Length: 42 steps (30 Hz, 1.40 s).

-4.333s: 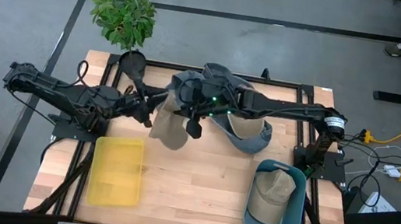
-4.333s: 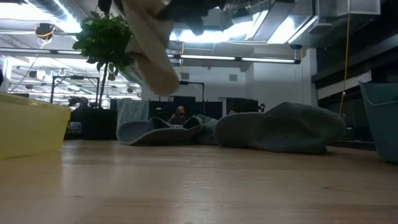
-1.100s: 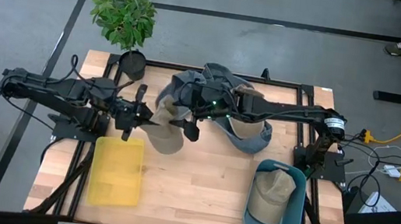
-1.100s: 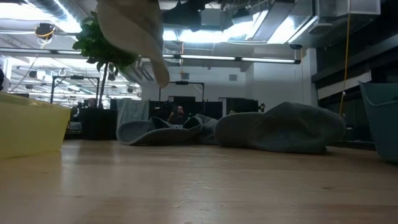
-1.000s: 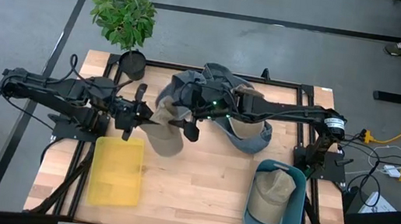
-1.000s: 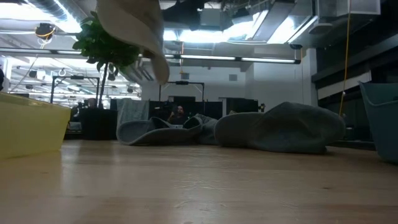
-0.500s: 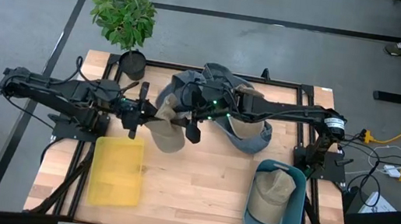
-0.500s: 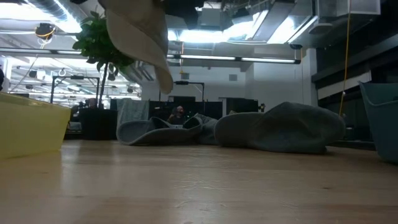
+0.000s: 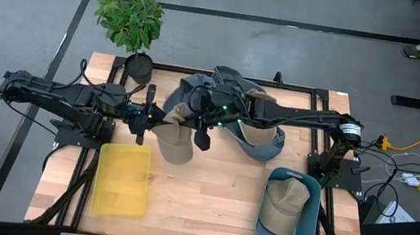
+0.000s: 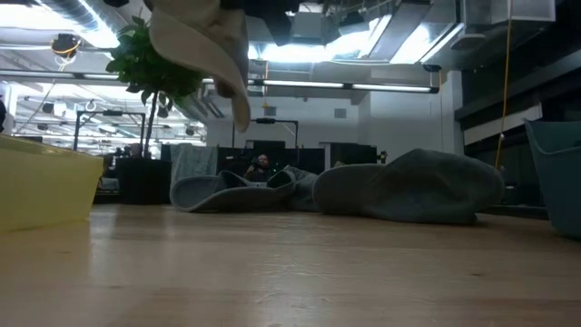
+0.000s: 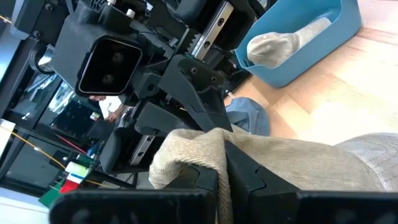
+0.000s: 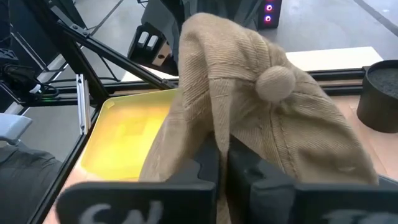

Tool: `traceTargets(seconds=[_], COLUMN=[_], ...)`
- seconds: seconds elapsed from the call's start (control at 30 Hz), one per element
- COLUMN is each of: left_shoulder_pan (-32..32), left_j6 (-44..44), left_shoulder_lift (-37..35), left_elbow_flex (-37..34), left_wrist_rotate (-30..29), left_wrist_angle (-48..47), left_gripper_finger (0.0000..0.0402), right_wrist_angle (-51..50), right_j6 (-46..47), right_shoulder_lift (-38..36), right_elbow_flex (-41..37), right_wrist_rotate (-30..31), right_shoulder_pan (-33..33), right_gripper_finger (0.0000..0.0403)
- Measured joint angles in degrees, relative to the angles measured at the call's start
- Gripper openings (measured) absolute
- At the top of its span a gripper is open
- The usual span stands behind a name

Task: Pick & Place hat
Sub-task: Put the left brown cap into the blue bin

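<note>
A tan cloth hat (image 9: 174,139) hangs in the air over the table's middle, between my two grippers. In the low view the hat (image 10: 204,41) shows high above the tabletop. My left gripper (image 9: 159,119) comes at it from the table's left and is shut on it. My right gripper (image 9: 192,127) reaches in from the right and is shut on its other side. The hat's top button (image 12: 275,81) faces the right wrist camera. My left gripper pinches a rolled edge of the hat (image 11: 202,146) between its two fingers, which come nearly level from the table's left. The hat is lifted clear of the table. My right gripper pinches a fold of the hat's crown (image 12: 208,127), a little below the top button, between its two fingers. They come from the table's right, slanting slightly down. The cloth drapes over and beside the fingers, clear of the table.
A yellow bin (image 9: 123,179) sits at the near left, just below the hat. A blue bin (image 9: 305,230) at the near right holds another tan hat (image 9: 284,204). Grey-blue hats (image 9: 260,141) lie heaped at the far middle. A potted plant (image 9: 131,17) stands at the far left corner.
My left gripper has turned a little toward the table's near edge, carrying its edge of the hat along. My right gripper has taken hold of the hat's other side. The hat stays lifted, and its hanging lower edge has swung slightly toward the right.
</note>
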Motion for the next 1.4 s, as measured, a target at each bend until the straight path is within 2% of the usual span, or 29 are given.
traceTargets(seconds=[0.17, 0.3, 0.4, 0.6, 0.77, 0.87, 1.07, 1.2, 1.3, 1.4], left_shoulder_pan=[0.0, 0.0, 0.0, -0.1, -1.5, -2.0, -2.3, -2.2, -2.2, -2.2], left_j6=[-1.3, -3.6, -5.4, -7.8, -8.4, -8.4, -8.4, -8.3, -8.2, -8.0], left_shoulder_lift=[0.0, 0.0, 0.0, -0.3, -1.5, -2.1, -2.5, -2.5, -2.5, -2.5], left_elbow_flex=[0.0, 0.0, 0.0, 0.0, 0.0, 0.0, 0.0, 0.0, 0.0, 0.0], left_wrist_rotate=[-0.4, -4.8, -6.4, -5.6, -5.8, -8.0, -12.0, -12.6, -12.7, -12.7], left_wrist_angle=[-0.2, -0.2, -0.1, -1.0, -5.3, -6.6, -6.6, -6.6, -6.6, -6.6], left_gripper_finger=[0.0008, 0.0021, 0.0039, 0.0098, 0.0146, 0.0161, 0.0164, 0.0159, 0.0159, 0.0161], right_wrist_angle=[-1.9, -2.8, -4.3, -12.9, -24.0, -33.6, -49.2, -58.0, -64.0, -69.4], right_j6=[3.5, 7.7, 9.9, 12.0, 13.5, 14.6, 19.7, 27.2, 34.2, 41.0], right_shoulder_lift=[0.0, 0.0, 0.0, 0.0, 0.0, 0.0, 0.0, 0.0, 0.0, 0.0], right_elbow_flex=[0.0, 0.0, 0.3, 4.5, 11.2, 16.6, 26.3, 30.2, 31.8, 33.2], right_wrist_rotate=[0.0, 0.0, 0.0, 0.0, 1.1, 5.4, 14.8, 18.6, 18.6, 15.2], right_shoulder_pan=[0.0, 0.0, 0.0, 0.2, 1.6, 3.0, 6.5, 8.9, 10.6, 12.1], right_gripper_finger=[0.0012, 0.0006, 0.0008, 0.0008, 0.0008, 0.0009, 0.0009, 0.0009, 0.0009, 0.0009])
